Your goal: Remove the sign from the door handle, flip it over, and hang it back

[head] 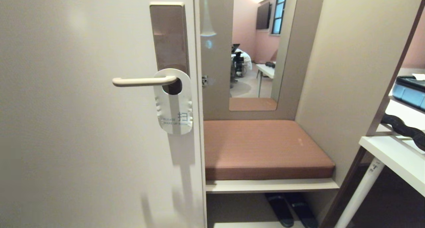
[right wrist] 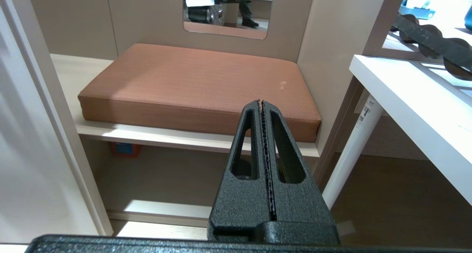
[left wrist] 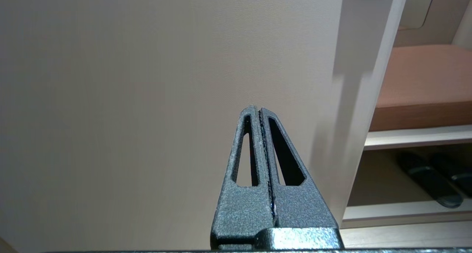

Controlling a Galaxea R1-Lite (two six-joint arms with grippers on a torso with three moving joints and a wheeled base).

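Note:
The sign (head: 175, 110) hangs by its round hole on the cream door handle (head: 142, 81), white face with grey text outward, in front of the brown metal plate (head: 168, 38). Neither arm shows in the head view. My left gripper (left wrist: 257, 111) is shut and empty, pointing at the bare door panel (left wrist: 147, 98) low down, well below the sign. My right gripper (right wrist: 261, 102) is shut and empty too, facing the brown bench cushion (right wrist: 191, 79).
Right of the door edge stands a recess with a cushioned bench (head: 262, 148), a mirror (head: 255, 48) above it and dark slippers (head: 289, 209) beneath. A white table (head: 395, 155) with a dark strap and a blue case juts in at the far right.

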